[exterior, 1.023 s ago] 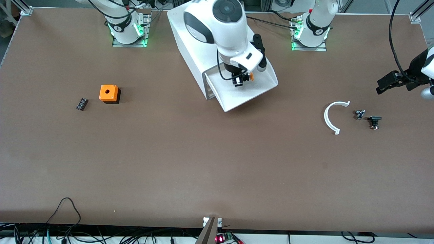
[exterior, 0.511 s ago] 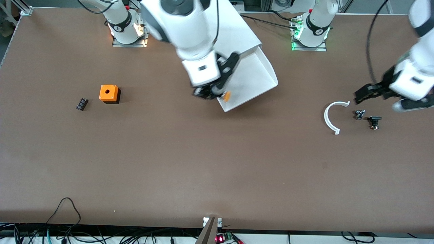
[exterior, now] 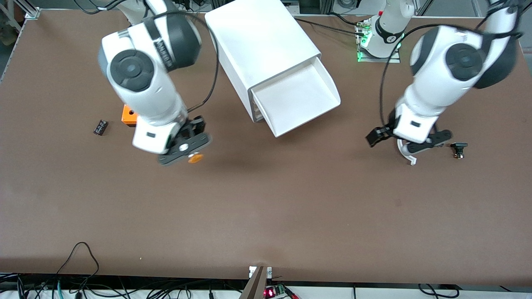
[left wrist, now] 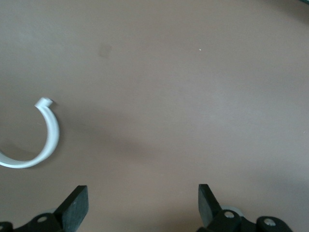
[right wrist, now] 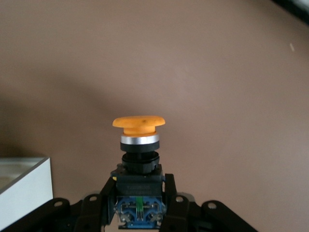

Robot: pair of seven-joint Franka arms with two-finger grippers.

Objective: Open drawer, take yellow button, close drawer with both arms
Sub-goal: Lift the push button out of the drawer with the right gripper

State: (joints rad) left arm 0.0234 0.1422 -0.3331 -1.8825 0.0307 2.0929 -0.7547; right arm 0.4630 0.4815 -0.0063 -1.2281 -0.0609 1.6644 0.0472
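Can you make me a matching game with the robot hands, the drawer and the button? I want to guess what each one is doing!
Things:
1. button
2. drawer
3. left gripper
4. right gripper

States:
A. pulled out of the cabinet
B. open, holding nothing, over the table
C. orange-capped, held up in the air
D. shut on the button

Pairs: 1-C, 2-A, 3-B, 4-D
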